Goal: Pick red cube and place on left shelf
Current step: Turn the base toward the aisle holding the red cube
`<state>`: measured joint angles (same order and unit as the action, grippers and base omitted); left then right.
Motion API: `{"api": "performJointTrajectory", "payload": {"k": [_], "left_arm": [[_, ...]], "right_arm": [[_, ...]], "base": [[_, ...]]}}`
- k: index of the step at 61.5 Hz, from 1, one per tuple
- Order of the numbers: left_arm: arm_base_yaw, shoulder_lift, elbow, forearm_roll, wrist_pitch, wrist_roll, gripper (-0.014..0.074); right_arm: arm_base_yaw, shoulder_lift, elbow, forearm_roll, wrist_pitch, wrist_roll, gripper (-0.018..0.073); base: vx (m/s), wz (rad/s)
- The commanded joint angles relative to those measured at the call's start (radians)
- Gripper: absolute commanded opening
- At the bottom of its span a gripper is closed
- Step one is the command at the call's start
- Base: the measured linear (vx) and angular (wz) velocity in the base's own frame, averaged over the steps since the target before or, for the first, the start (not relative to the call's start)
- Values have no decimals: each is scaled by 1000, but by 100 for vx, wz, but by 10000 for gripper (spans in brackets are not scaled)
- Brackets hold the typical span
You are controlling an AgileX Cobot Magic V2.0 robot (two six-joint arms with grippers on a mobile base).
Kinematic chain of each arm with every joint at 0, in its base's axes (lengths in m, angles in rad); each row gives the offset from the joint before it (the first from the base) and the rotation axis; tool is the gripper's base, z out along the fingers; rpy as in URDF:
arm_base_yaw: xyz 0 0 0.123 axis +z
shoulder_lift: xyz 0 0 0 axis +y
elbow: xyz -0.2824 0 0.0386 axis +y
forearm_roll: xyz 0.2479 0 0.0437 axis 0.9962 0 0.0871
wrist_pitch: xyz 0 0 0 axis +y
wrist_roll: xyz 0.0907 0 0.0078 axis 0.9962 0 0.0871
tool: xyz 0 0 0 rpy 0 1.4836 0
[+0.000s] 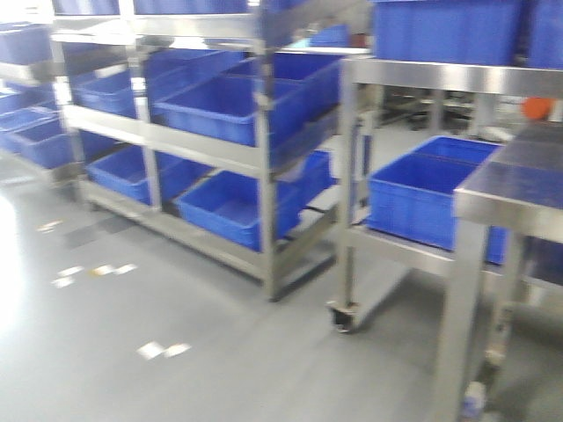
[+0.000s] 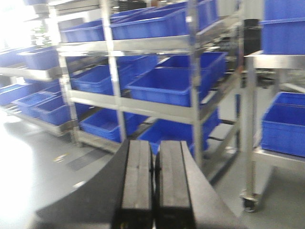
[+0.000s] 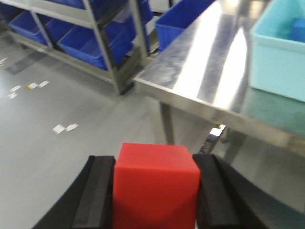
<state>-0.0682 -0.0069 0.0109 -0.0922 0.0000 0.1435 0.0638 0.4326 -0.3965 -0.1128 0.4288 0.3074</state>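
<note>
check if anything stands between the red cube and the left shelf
Nothing visible does. The right gripper holds the red cube, and only bare floor lies between it and the left shelf; the steel table stands aside.

bright, blurred, left-side glare

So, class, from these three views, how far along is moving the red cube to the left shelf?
Done: the pick; the right gripper is shut on the red cube, off the steel table. In hand: it hangs over the floor. Left: setting it on the left shelf, some way ahead. The left gripper is shut, empty.
</note>
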Motion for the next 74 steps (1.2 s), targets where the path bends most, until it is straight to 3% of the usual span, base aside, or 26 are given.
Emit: {"api": "performJointTrajectory", "payload": {"k": [1, 74], "left_arm": [[-4, 7, 22, -6, -83, 1, 106], [-4, 7, 22, -6, -83, 1, 106]], "right_arm": [[-6, 4, -30, -8, -81, -2, 58], [-6, 4, -30, -8, -81, -2, 58]], "base": [[-24, 78], [-23, 57]]}}
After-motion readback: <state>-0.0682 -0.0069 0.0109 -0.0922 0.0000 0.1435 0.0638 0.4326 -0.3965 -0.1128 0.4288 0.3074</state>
